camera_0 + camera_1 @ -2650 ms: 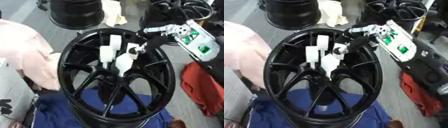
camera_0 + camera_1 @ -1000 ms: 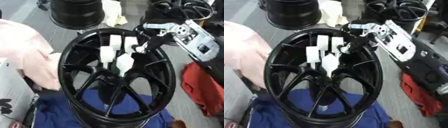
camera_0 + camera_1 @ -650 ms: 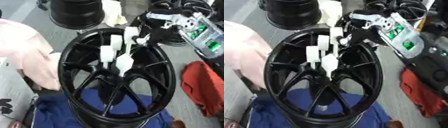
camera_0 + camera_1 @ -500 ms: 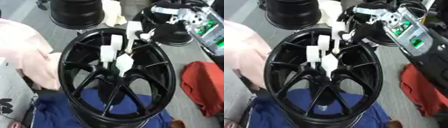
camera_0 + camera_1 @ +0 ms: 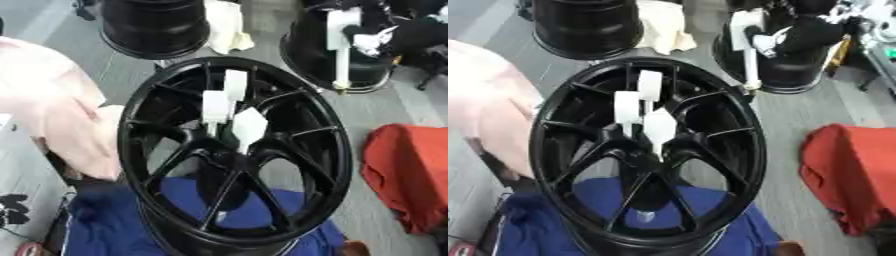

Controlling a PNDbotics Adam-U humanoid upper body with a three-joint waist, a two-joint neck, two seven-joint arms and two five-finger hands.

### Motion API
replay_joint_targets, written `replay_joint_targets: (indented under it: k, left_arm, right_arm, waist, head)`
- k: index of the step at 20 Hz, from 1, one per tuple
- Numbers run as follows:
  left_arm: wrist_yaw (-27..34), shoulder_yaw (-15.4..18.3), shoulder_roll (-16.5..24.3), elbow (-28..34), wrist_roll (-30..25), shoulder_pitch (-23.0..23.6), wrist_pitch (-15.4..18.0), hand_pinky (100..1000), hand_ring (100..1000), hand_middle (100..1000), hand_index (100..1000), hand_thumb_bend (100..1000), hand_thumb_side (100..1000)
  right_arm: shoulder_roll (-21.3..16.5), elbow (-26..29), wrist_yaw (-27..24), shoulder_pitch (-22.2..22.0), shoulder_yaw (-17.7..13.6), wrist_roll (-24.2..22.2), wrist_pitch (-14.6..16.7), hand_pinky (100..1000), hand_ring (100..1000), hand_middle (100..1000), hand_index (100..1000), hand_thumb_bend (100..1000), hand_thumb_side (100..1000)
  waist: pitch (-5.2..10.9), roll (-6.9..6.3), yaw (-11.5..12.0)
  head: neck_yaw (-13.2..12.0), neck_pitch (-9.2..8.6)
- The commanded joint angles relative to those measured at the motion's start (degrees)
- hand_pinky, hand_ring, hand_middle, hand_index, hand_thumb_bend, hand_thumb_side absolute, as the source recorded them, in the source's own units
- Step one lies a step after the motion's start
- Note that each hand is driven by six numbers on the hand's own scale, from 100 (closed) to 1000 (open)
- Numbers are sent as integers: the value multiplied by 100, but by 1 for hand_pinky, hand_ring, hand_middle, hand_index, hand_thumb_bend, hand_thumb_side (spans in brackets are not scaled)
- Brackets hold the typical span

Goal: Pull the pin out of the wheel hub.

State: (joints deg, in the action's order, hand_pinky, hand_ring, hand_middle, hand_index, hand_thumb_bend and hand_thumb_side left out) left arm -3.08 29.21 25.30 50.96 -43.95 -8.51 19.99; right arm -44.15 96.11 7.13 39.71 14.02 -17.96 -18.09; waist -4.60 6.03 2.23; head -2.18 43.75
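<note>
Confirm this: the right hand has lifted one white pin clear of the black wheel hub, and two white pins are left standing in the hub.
Not quite. Three white pins stand in the black wheel hub, not two; the right eye view shows them clustered near its centre. The rest holds: the right hand holds one white pin up, clear of the hub.

Looked like wheel workshop or garage floor to me. Saw large black alloy wheel hub (image 5: 236, 155) propped on blue cloth (image 5: 122, 220), two more black rims (image 5: 156, 27) standing behind on grey carpet-tiled floor (image 5: 385, 107). Red rag (image 5: 407, 170), pale rag (image 5: 229, 25) and pink cloth (image 5: 52, 120) lay around. No bench, all work was at floor level.
</note>
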Motion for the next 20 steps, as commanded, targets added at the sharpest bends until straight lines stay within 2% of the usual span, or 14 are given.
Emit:
replay_joint_targets:
  k: [1,4,6,7,8,9,10,11,13,16,20]
  left_arm:
    - [19,56,208,61,-500,-13,561,740,610,582,791,216,725]
    - [34,63,213,30,-468,-4,585,740,610,582,791,215,725]
    - [45,66,218,4,-446,4,604,739,610,582,791,215,725]
    - [50,67,220,-8,-436,8,614,739,610,582,791,215,725]
    - [55,68,222,-19,-427,10,623,739,610,582,791,214,725]
    - [59,68,223,-31,-419,12,629,739,610,582,791,214,725]
    - [63,68,224,-47,-409,15,634,739,609,582,791,214,724]
    - [67,65,225,-63,-400,17,639,739,610,582,791,214,724]
    - [67,52,224,-98,-386,30,659,739,610,582,791,214,724]
    - [67,30,213,-140,-369,34,686,739,610,582,791,214,724]
    - [74,12,198,-147,-378,14,693,739,610,582,791,213,725]
  right_arm:
    - [-317,11,171,-370,-621,629,56,615,572,404,512,116,138]
    - [-207,-303,213,-1154,-1210,1529,161,607,568,404,513,104,145]
    - [-42,-614,322,-1679,-1578,2141,199,626,584,430,547,134,154]
    - [77,-806,403,-1930,-1749,2398,182,653,626,524,670,189,202]
    - [206,-1016,444,-2147,-1901,2627,169,666,657,588,740,220,241]
    - [320,-1229,441,-2313,-2015,2810,164,690,709,694,831,282,321]
    - [434,-1492,418,-2460,-2122,2972,134,706,734,743,873,316,377]
    - [525,-1751,400,-2570,-2196,3092,92,730,766,795,905,340,445]
    - [664,-2244,377,-2702,-2298,3277,-13,736,781,832,917,336,487]
    - [800,-2657,245,-2745,-2357,3623,32,722,768,819,912,314,484]
    - [964,-2618,207,-2658,-2203,4035,293,701,743,783,898,263,461]
  waist:
    - [57,-54,-29]
    - [40,-69,-78]
    - [35,-79,-116]
    - [33,-85,-138]
    - [34,-90,-156]
    - [34,-96,-173]
    - [35,-104,-192]
    - [37,-112,-217]
    - [43,-129,-306]
    - [38,-150,-414]
    - [46,-163,-423]
  head:
    - [-11,-28]
    - [3,-68]
    - [15,-80]
    - [19,-89]
    - [24,-96]
    - [27,-105]
    - [28,-112]
    - [31,-117]
    - [52,-119]
    - [62,-112]
    - [80,-89]
